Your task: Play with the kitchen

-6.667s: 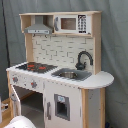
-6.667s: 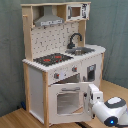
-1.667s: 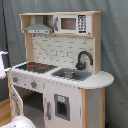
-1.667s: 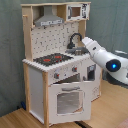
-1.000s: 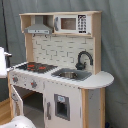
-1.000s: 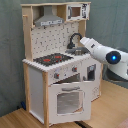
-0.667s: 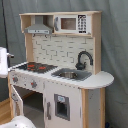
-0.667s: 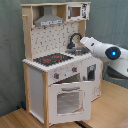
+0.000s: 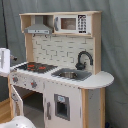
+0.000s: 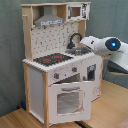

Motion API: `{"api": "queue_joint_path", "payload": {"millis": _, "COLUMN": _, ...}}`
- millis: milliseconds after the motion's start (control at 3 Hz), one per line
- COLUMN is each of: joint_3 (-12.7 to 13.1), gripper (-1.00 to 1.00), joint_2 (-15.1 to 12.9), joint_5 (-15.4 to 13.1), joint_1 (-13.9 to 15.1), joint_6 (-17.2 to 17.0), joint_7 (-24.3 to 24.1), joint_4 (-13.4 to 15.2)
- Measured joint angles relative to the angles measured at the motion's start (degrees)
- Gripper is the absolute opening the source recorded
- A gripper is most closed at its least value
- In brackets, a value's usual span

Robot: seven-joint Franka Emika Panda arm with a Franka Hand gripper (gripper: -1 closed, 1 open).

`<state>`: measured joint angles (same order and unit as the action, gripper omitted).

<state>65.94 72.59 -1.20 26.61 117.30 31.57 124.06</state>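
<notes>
At far left: we are seeing, in the first exterior view, a white block [image 9: 4, 61] poking in at the frame's edge beside the hob; we are guessing it belongs to the arm, though we cannot tell which part.
Hob: the black hob [image 9: 35, 66] with its red rings is sitting on the left half of the kitchen's tabletop in the first exterior view, with nothing standing on it.
Hood and microwave: the grey hood [image 9: 38, 29] is hanging above the hob, and the microwave [image 9: 72, 23] is sitting to its right on the top shelf, door shut.
Kitchen: the kitchen [image 10: 38, 82] is standing upright on the wooden floor [image 10: 112, 105] before a grey curtain in both exterior views.
Oven door: in the second exterior view the windowed oven door [image 10: 69, 100] is looking slightly ajar, though we are not sure.
Sink and faucet: the steel sink [image 9: 71, 74] is lying right of the hob, the black faucet [image 9: 84, 59] arching over it.
Arm: in the second exterior view the white arm [image 10: 102, 46] is reaching in from the second exterior view's right, its front end close to the faucet.
Pincer: it is open and not gripping anything, though it is not showing clearly.
Progress: we are judging the play as barely begun; no knob, door or tap is visibly being worked, so nearly all is remaining.
</notes>
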Motion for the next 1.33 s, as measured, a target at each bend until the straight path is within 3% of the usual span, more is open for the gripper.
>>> {"api": "queue_joint_path", "payload": {"millis": 667, "joint_3": -0.54, "gripper": 1.0, "joint_2": -4.67, "joint_5": 5.05, "joint_1": 0.23, "joint_6": -2.47, "joint_7": 10.59, "joint_4": 0.21}}
{"api": "queue_joint_path", "payload": {"millis": 1333, "joint_3": -1.06, "gripper": 1.0, "joint_2": -11.37, "joint_5": 8.38, "joint_1": 0.62, "joint_6": -2.87, "joint_7": 22.3, "joint_4": 0.94}}
